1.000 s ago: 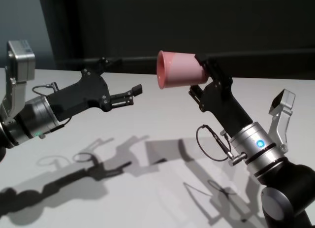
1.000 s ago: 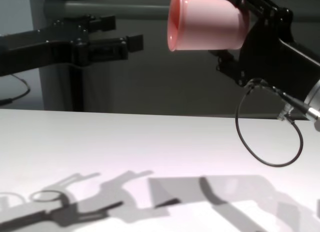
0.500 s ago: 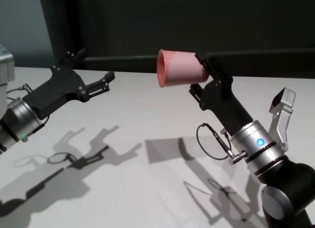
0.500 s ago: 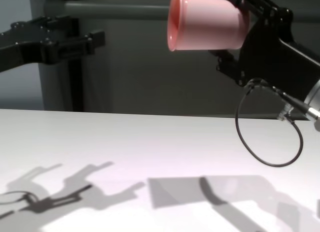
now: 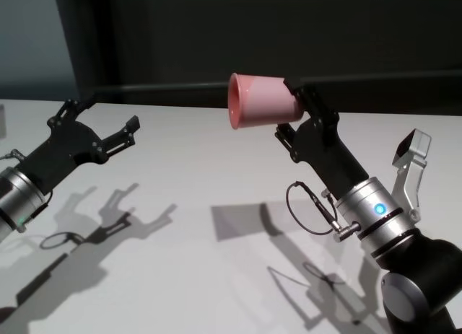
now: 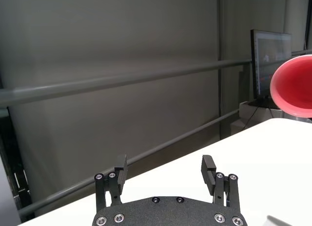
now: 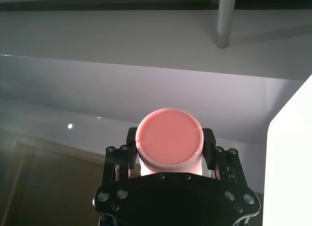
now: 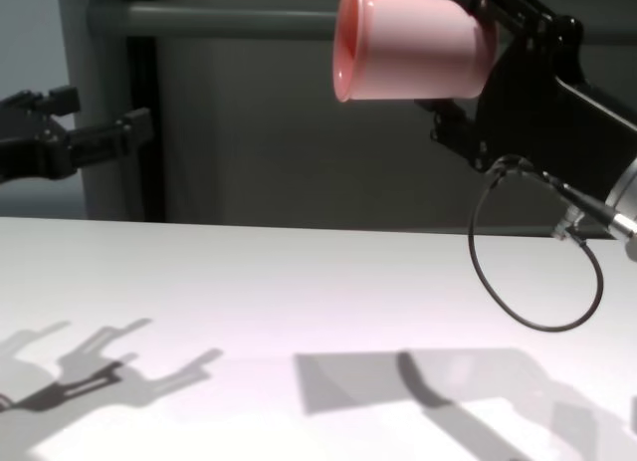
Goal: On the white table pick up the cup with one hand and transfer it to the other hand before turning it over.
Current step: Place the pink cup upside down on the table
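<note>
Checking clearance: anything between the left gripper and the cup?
Nothing. Head view shows only open air above bare table between the open left gripper and the cup the right gripper holds.

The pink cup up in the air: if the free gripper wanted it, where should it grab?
Probably the wall near the rim, from the robot's left. The cup lies sideways, mouth facing the open left gripper, while the right gripper is shut on its base end, leaving the rim end free.

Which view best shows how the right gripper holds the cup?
The right wrist view: the cup sits base-on in the right gripper, a finger on each side. Head and chest views show it sideways, held near its base. The left wrist view catches only its rim.
</note>
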{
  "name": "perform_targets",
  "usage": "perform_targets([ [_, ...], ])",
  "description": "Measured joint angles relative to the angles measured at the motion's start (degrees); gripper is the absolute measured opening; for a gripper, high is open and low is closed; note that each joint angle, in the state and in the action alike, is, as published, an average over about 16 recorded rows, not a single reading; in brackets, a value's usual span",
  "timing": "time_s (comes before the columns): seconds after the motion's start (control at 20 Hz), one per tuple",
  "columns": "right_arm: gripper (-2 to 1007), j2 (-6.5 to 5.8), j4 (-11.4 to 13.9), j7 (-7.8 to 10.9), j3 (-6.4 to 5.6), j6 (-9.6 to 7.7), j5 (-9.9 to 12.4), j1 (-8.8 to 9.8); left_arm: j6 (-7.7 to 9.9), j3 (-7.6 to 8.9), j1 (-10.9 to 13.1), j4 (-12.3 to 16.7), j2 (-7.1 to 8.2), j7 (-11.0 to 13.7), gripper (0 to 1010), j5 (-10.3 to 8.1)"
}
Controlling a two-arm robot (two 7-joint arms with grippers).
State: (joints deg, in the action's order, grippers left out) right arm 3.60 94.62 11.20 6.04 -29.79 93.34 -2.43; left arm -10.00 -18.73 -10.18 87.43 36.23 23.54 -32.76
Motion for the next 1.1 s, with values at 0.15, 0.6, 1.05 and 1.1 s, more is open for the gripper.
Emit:
perform_targets([
  [0.15,763,0.0,0.0,0.0,0.0,0.0,0.0,0.0,-0.12,0.8,1.5,-0.4,-0.4,-1.2,1001,0.28],
  [0.6,763,0.0,0.0,0.0,0.0,0.0,0.0,0.0,-2.17,2.09,4.6,-2.0,-1.78,-2.8,1001,1.84],
  [1.05,763,0.0,0.0,0.0,0.0,0.0,0.0,0.0,-4.1,2.43,5.4,-3.2,-2.97,-2.4,1001,3.47],
  [1.1,763,0.0,0.0,0.0,0.0,0.0,0.0,0.0,-4.18,2.46,5.5,-3.2,-3.05,-2.4,1001,3.57],
])
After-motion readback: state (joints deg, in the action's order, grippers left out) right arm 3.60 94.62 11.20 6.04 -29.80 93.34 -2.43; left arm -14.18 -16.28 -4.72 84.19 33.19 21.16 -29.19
